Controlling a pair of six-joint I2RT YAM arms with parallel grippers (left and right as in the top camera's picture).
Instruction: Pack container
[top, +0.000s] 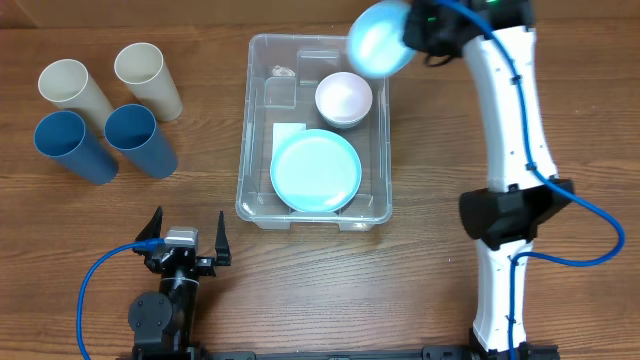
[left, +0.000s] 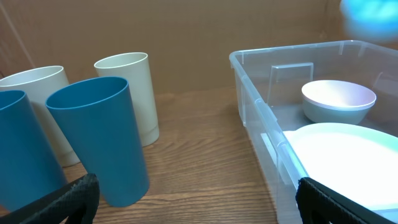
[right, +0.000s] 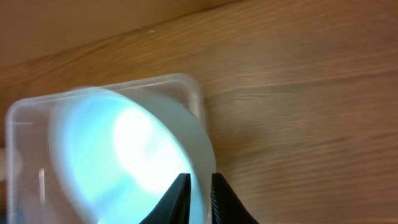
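Container (top: 247, 150): centre of wooden table (top: 430, 150), open side up, long axis running from the robot's side to the far edge. Clear rigid plastic, rounded corners, rimmed; white label (top: 289, 134) on the floor.

Inside: pale blue round plate (top: 316, 171) flat at the near end; white bowl (top: 344, 98) far right.

Right gripper (right: 196, 186): fingers pinched on the rim of a light blue bowl (top: 378, 40), blurred, over the far-right corner.

Left gripper (top: 186, 232): jaws spread, holding nothing, near side.

Four smooth tapered cups stand left of the container, well apart from it: two cream cups (top: 145, 75) behind, two blue cups (top: 138, 138) in front.
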